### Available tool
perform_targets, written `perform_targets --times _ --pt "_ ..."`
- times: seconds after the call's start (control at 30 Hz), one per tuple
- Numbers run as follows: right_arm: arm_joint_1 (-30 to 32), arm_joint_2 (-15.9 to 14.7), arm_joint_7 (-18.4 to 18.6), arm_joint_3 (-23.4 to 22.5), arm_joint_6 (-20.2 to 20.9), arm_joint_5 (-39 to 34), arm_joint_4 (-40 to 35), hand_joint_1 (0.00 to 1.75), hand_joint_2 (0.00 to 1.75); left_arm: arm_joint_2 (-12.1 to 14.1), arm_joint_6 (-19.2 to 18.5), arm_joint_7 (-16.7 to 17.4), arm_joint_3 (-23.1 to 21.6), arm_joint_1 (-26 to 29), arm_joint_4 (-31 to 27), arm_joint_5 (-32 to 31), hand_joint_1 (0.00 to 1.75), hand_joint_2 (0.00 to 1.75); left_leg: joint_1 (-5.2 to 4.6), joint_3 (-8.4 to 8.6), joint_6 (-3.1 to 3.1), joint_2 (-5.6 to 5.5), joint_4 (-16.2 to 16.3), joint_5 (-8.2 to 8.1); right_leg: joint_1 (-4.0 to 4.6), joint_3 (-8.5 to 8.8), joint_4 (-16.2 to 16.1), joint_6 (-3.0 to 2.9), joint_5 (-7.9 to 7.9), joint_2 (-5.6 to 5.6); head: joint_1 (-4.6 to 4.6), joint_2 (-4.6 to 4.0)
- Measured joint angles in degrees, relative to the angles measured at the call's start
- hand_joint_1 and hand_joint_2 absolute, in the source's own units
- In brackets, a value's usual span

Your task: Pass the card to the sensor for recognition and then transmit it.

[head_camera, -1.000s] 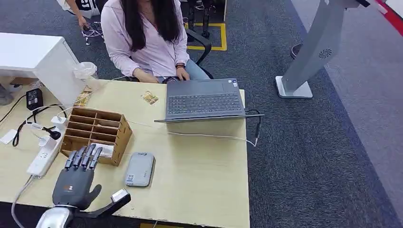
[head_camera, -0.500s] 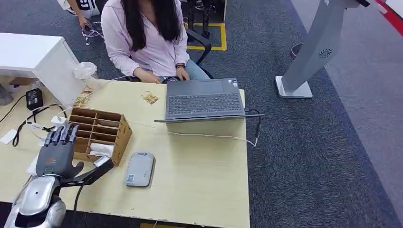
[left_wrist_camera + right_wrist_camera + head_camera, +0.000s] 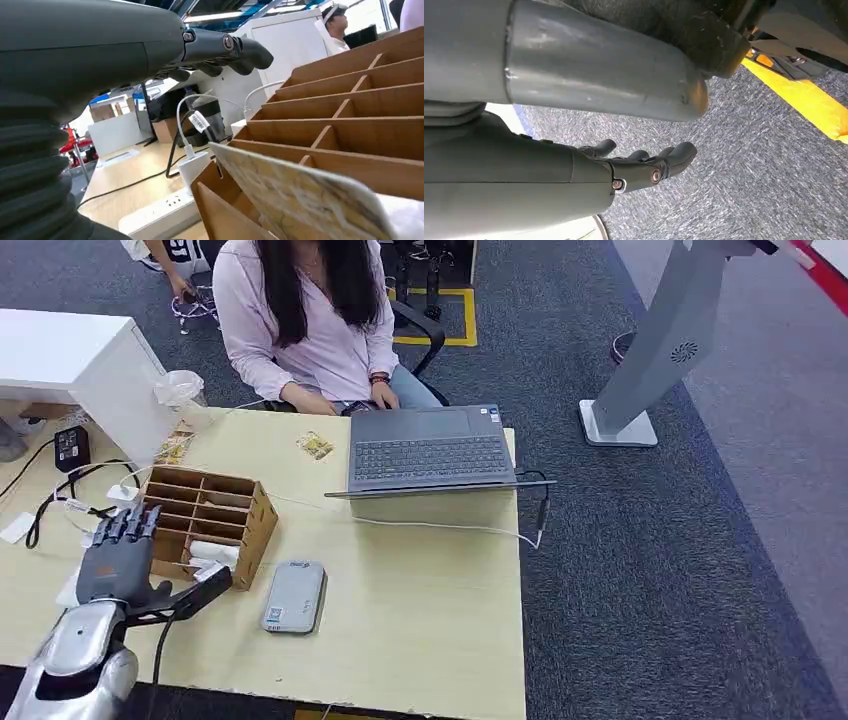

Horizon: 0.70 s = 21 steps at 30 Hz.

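L hand [image 3: 115,558], lower left of frame: fingers spread flat, holding nothing, beside wooden organizer [image 3: 205,522]; card [image 3: 300,192] in organizer's near slot; sensor [image 3: 294,596] lower centre on table [image 3: 420,610]; R hand [image 3: 644,162] loosely open over carpet.

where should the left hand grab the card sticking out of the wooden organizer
Pinch the card's free end, the part jutting from the wooden organizer's open front, coming from the table's near edge. Its other end sits in a slot, so only the protruding edge offers both flat faces. The left hand is open beside it.
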Motion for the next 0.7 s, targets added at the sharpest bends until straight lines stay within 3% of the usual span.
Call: perform_targets --times 0.7 --pt "0.0 0.0 -1.6 0.0 -0.3 0.0 0.0 0.0 0.0 -3.3 0.3 -1.9 -1.6 0.5 -2.1 -1.4 0.0 1.75 0.0 0.01 0.0 0.0 0.0 0.0 0.0 0.0 0.0 0.0 0.0 0.0 0.0 0.0"
